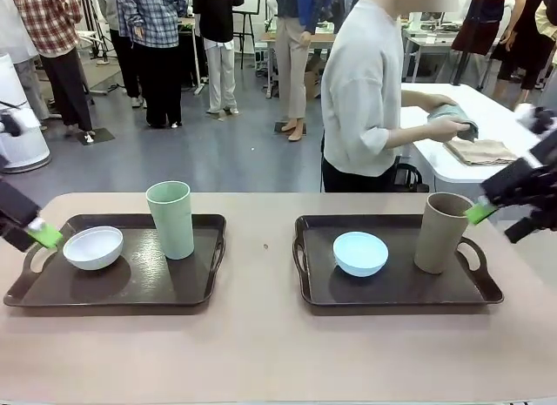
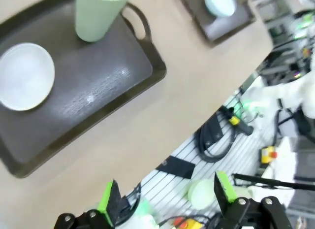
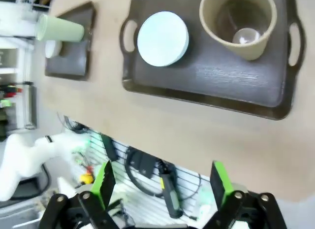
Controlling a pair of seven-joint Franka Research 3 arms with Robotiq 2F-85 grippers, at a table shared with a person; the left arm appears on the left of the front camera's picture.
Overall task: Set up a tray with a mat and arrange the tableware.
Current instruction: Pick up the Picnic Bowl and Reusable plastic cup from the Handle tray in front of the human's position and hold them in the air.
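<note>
Left tray (image 1: 148, 285): white bowl (image 1: 92, 247) and green cup (image 1: 171, 219) on it, apart.
Right tray (image 1: 392, 289): blue bowl (image 1: 360, 253) beside brown cup (image 1: 441, 232).
Left gripper (image 2: 165, 189): wide open, empty.
Right gripper (image 3: 161, 177): wide open, empty.
Person (image 1: 361, 91): handling a folded cloth (image 1: 457, 119) at the far table.

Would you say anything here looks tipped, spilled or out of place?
Nothing tipped or spilled: the green cup and tan cup stand upright, the white bowl and blue bowl sit flat. Only a small speck lies between the left tray and right tray.
</note>
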